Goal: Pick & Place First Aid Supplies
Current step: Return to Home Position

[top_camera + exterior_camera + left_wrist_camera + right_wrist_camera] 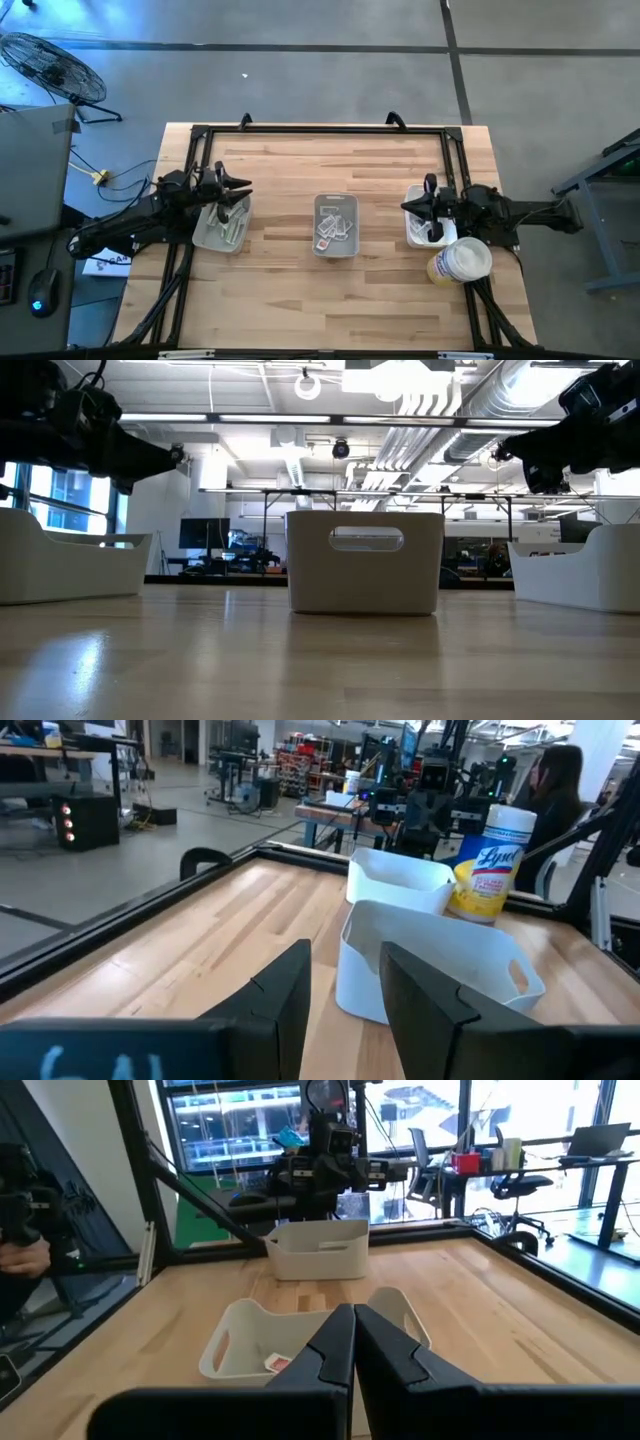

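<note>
white-grey flat packets (334,232) lie jumbled inside the middle bin (335,198).

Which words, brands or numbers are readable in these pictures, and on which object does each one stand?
"Lysol": yellow label of the white tub, left wrist view.
Smaller print on that label: too blurred to read.
Dark print on the packets in the middle bin: too small to read.
White marks on the left arm's wrist: cut off, unreadable.
</note>
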`<act>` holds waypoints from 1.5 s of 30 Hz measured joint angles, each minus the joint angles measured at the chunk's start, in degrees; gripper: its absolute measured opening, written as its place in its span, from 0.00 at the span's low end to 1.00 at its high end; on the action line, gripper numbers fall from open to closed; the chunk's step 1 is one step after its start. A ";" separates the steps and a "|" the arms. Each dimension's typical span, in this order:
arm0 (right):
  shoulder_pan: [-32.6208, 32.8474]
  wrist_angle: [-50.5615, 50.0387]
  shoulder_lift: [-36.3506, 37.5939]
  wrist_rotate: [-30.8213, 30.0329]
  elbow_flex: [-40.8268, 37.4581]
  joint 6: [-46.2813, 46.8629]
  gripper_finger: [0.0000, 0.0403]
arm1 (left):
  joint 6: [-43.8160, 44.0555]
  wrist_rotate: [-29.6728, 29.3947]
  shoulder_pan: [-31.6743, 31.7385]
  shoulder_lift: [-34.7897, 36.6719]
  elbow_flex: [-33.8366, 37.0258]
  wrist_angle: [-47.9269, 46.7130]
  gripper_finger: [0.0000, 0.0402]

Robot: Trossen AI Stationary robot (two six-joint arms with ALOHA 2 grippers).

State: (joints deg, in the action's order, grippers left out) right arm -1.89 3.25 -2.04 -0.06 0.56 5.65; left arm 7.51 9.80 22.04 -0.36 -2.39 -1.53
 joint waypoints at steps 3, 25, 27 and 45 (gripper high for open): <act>0.00 -0.02 -0.02 0.01 0.00 0.67 0.01 | -0.04 2.03 0.00 0.00 0.08 0.52 0.30; 0.02 -0.24 -0.17 -7.93 -0.02 -2.01 0.03 | 1.41 -14.97 -8.69 -0.13 1.66 2.68 0.30; 0.02 -0.26 -0.17 -7.95 -0.02 -1.95 0.03 | -0.71 -15.46 -10.93 -0.30 1.66 2.64 0.30; 0.02 -0.35 -0.17 -7.95 -0.04 -1.62 0.02 | -4.28 -17.79 -13.84 -1.78 1.73 3.36 0.30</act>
State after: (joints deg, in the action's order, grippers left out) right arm -1.87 2.90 -2.22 -8.01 0.51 4.03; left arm 3.22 -7.99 8.21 -2.15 -0.67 1.82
